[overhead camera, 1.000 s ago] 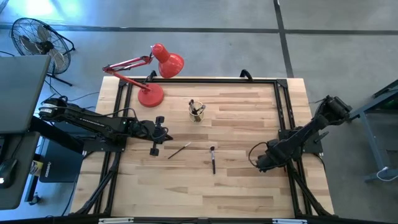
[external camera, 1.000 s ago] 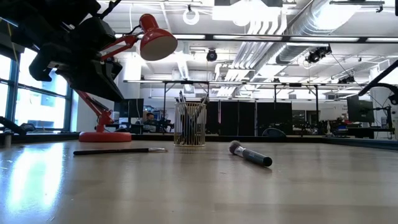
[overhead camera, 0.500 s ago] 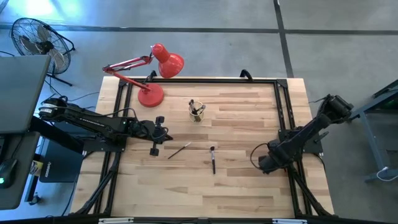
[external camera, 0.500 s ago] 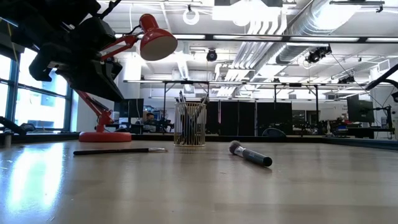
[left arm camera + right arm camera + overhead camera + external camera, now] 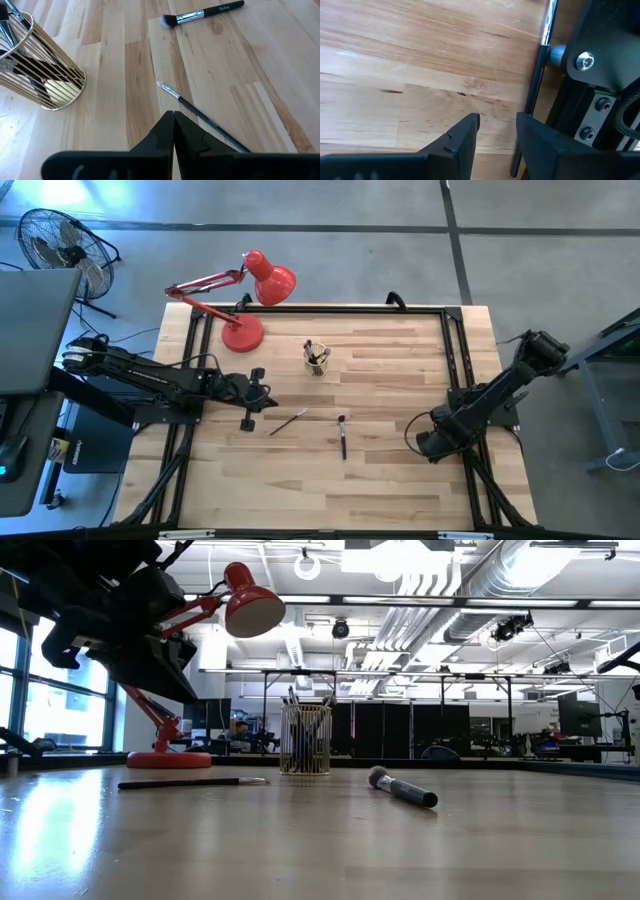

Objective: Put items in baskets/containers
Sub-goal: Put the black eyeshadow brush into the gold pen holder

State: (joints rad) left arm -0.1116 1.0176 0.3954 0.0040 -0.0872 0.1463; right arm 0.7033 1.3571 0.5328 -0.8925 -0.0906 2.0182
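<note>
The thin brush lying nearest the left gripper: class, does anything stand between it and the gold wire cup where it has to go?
Nothing visible does. The thin brush lies alone on bare wood, and the boards up to the wire cup are empty. The thicker brush lies off to the side. The left gripper, shut, sits just short of the thin brush.

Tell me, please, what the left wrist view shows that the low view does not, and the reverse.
Only the left wrist view shows the lettering on the thick brush. Only the low view shows the red lamp and the room behind. Both show the gold wire cup, the thin brush and the thick brush lying loose.
</note>
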